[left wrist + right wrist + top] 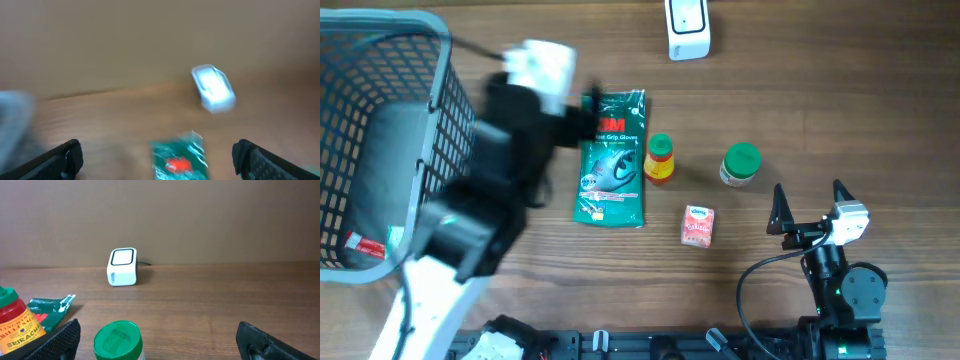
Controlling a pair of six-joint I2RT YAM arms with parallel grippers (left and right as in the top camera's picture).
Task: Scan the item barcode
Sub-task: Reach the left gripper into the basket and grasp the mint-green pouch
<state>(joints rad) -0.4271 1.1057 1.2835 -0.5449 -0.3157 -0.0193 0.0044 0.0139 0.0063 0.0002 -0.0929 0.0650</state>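
Left claw (157, 148) is spread wide with nothing between its fingers, and through the blur it seems to hang by the far left corner of the green glove pack (613, 158). Right claw (808, 190) is spread wide too, empty, at the near right. The pack lies flat mid-table, just left of the sriracha bottle (660, 158), with the white scanner (687, 28) well apart at the far edge.

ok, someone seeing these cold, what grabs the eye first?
The motion-blurred left arm, smeared across the left of the overhead view right beside the green glove packet. Then the grey wire basket filling the left edge, and the white scanner standing alone at the top edge.
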